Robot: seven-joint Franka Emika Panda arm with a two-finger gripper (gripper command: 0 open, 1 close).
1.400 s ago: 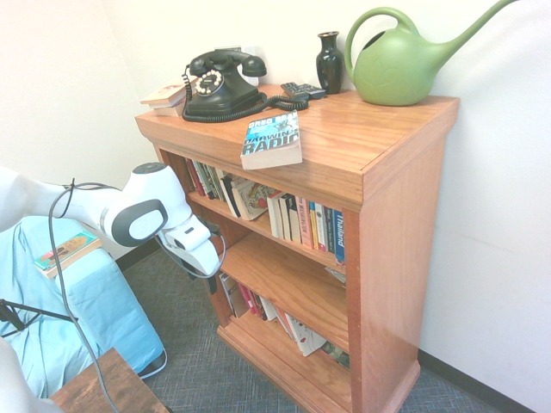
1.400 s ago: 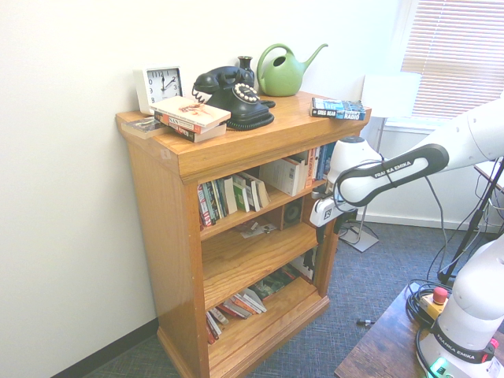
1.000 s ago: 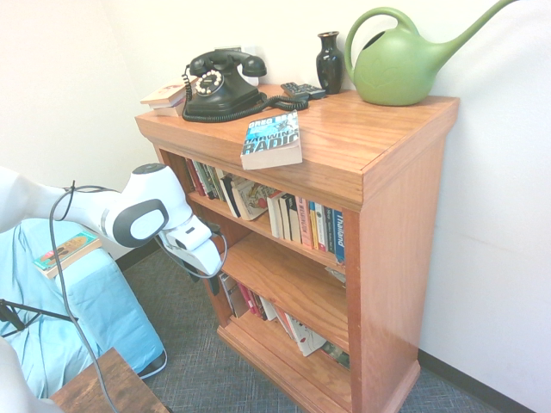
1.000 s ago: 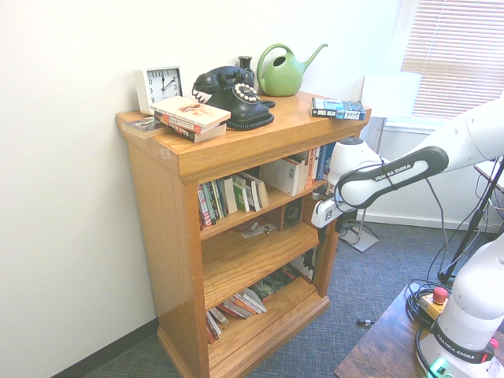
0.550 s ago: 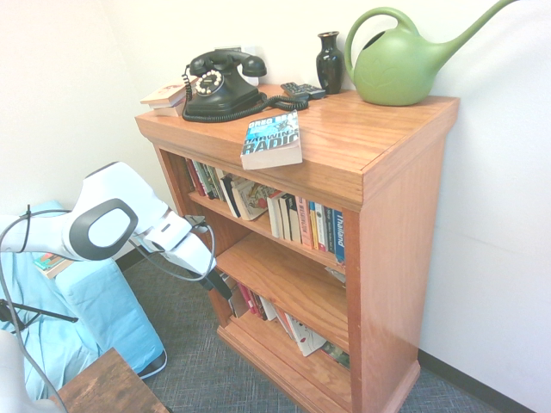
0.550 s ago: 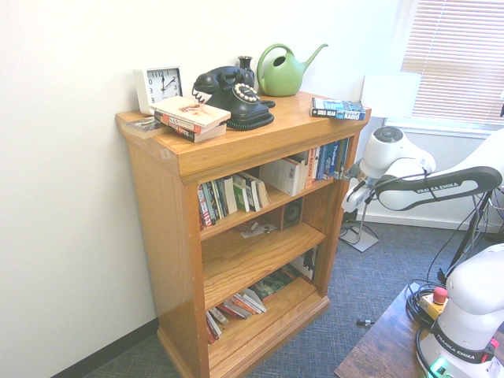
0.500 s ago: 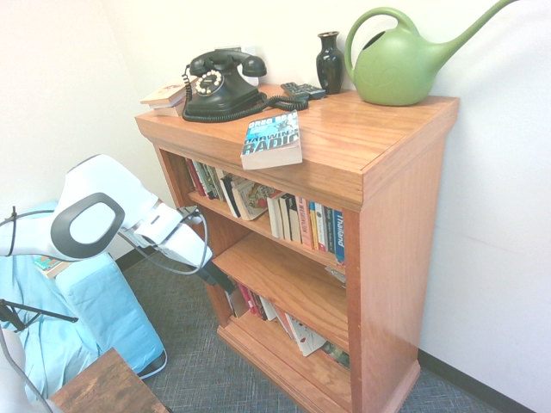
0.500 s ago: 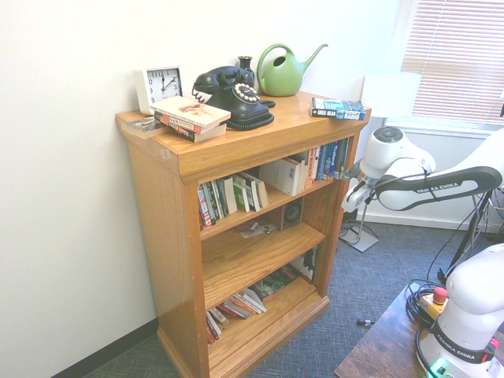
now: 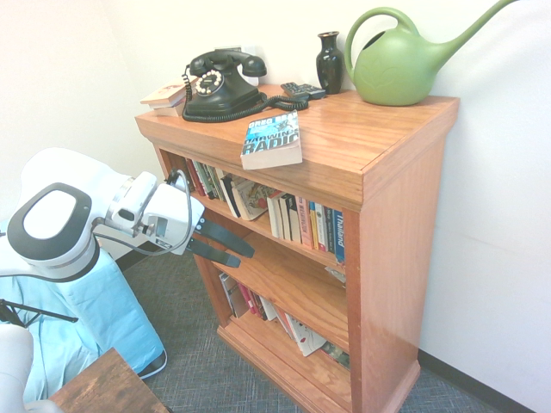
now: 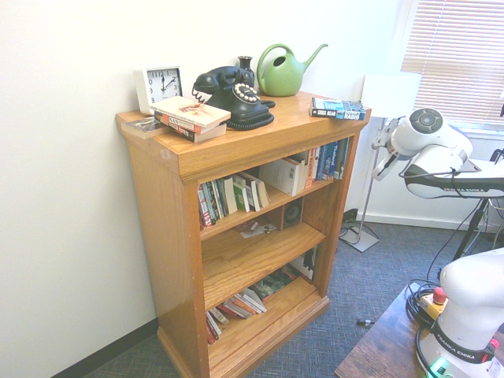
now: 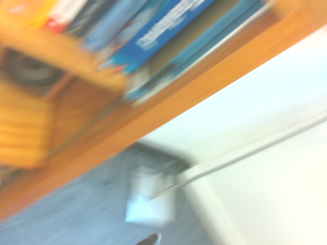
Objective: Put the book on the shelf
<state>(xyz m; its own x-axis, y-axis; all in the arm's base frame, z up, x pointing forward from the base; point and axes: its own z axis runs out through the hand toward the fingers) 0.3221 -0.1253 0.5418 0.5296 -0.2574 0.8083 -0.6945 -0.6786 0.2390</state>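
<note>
The thick blue-teal paperback with white title letters (image 9: 271, 140) lies flat on the bookcase's top, upper centre of the first exterior view, its cream page edge overhanging the front lip. It looks stiff, moderately heavy and slick-covered; the overhanging edge seems the best hold. The empty black pincer (image 9: 234, 250), centre-left, has its fingers spread. The reddish-brown upper inner shelf (image 9: 258, 225) holds upright paperbacks.
</note>
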